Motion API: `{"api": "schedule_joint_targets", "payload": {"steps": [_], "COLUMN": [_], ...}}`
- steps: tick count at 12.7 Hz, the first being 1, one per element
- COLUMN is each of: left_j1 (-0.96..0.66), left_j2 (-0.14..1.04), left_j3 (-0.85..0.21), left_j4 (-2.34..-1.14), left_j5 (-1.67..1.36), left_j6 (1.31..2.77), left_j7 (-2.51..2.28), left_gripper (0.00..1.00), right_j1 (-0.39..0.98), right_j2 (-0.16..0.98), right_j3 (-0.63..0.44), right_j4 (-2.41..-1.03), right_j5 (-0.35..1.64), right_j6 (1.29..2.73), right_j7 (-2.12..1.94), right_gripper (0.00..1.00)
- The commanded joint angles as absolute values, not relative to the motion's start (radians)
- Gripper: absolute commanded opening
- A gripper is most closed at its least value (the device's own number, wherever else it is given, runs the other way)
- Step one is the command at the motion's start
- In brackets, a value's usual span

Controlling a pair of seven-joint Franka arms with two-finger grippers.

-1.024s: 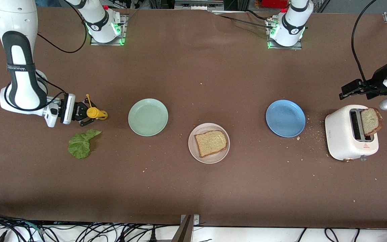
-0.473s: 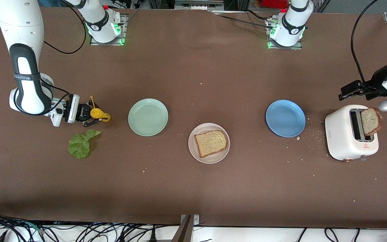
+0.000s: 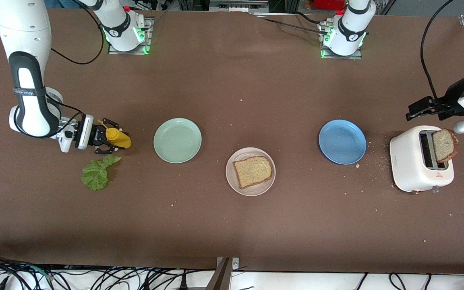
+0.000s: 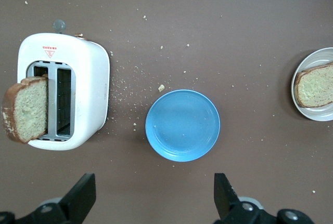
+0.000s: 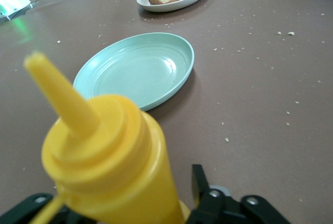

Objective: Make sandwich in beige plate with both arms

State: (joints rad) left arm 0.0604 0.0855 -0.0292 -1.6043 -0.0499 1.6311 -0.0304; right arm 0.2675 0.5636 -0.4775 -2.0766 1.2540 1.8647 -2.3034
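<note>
The right claw (image 3: 109, 140) straddles the yellow mustard bottle (image 3: 118, 138), fingers apart, near the lettuce (image 3: 96, 173). The left claw (image 4: 151, 203) hangs spread wide above the toaster (image 3: 421, 164). Bread (image 3: 253, 171) lies on the beige plate (image 3: 232, 181).

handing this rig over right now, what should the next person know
Right gripper: around the yellow mustard bottle, which stands beside the mint plate toward the right arm's end; whether it grips cannot be told.
Left gripper: open, above the table near the toaster and blue plate, waiting.
Done: one bread slice on the beige plate.
Left: lettuce lies on the table; second slice sticks out of the toaster.
</note>
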Motion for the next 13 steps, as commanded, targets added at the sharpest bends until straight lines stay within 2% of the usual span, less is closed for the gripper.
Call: {"api": "schedule_joint_targets", "payload": {"steps": [1, 6, 13], "left_j1": [0.057, 0.055, 0.055], "left_j2": [0.089, 0.089, 0.091], "left_j3": [-0.031, -0.032, -0.032], "left_j4": [-1.595, -1.595, -1.595], "left_j5": [-0.026, -0.025, -0.025], "left_j6": [1.635, 1.635, 1.635], "left_j7": [-0.014, -0.014, -0.015], "left_gripper": [1.0, 1.0, 1.0], "right_j1": [0.25, 0.249, 0.264], "right_j2": [0.545, 0.551, 0.564], "right_j3": [-0.509, -0.578, -0.572], "right_j4": [-2.079, -2.077, -2.075], "right_j5": [1.256, 1.201, 1.2], "right_j6": [1.833, 1.833, 1.838], "right_j7": [-2.261, -2.261, -2.249], "right_gripper": [0.97, 0.97, 0.97]}}
